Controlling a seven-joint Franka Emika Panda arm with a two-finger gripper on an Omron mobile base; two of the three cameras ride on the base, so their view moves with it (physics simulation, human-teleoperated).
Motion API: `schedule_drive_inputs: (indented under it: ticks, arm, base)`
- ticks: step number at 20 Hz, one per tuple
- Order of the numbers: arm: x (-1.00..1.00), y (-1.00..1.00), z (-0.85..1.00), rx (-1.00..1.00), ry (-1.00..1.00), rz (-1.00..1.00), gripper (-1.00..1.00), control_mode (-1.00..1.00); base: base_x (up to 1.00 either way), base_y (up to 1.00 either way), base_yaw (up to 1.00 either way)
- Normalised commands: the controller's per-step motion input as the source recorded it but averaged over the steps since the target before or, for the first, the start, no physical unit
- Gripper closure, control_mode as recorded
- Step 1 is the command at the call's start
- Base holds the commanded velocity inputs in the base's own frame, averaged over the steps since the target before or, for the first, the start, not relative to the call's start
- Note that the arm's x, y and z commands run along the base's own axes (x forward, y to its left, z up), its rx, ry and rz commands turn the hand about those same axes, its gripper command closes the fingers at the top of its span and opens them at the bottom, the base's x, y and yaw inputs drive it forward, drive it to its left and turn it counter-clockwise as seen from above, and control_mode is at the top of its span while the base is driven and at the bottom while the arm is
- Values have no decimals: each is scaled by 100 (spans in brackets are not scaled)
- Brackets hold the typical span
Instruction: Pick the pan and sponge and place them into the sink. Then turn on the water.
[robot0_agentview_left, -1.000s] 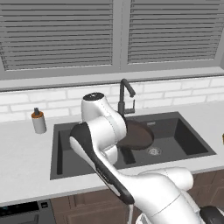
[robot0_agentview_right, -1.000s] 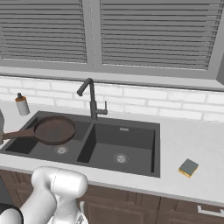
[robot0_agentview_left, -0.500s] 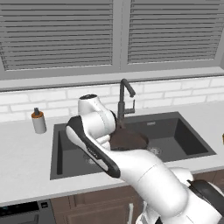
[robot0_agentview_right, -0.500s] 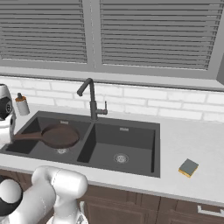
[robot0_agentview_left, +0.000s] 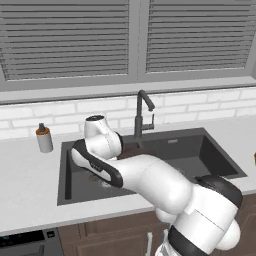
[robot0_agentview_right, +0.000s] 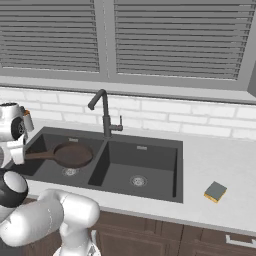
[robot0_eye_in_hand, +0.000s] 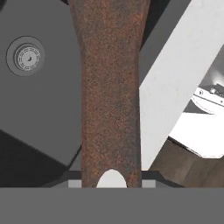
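The dark brown pan (robot0_agentview_right: 74, 155) is held level above the left basin of the dark grey sink (robot0_agentview_right: 142, 148), over its drain. Its long handle (robot0_eye_in_hand: 110, 87) points left to my gripper (robot0_agentview_right: 18, 155), which is shut on the handle near the hole at its end. In the hand view the handle runs straight up from between the jaws, over the basin floor. In the left base view my arm hides most of the pan (robot0_agentview_left: 131, 149). The sponge (robot0_agentview_right: 216, 191), grey-green on top with a yellow side, lies on the counter right of the sink. No water runs from the faucet (robot0_agentview_right: 104, 113).
A soap bottle (robot0_agentview_left: 44, 138) stands on the counter left of the sink. The gooseneck faucet rises behind the divider between the basins. White brick wall and shuttered windows close off the back. The right basin (robot0_agentview_right: 140, 172) holds nothing.
The pan has dropped lower over the left basin and shifted a little left. My arm has swung down and forward over the sink with it. The sponge has not moved.
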Motion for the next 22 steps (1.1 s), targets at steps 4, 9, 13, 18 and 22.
schedule_drive_inputs:
  ticks: [4, 9, 13, 18, 22]
  arm:
    - [34, 35, -31, 0, -7, 7, 100, -100]
    - [21, 23, -24, 0, -2, 7, 100, -100]
    - [13, 6, -20, 0, 0, 1, 100, -100]
    - [4, 0, -15, 0, 0, 0, 100, -100]
    - [0, -13, -19, 0, 0, 0, 100, -100]
  base:
    - [0, 0, 0]
    - [0, 0, 0]
    - [0, 0, 0]
    - [0, 0, 0]
    - [0, 0, 0]
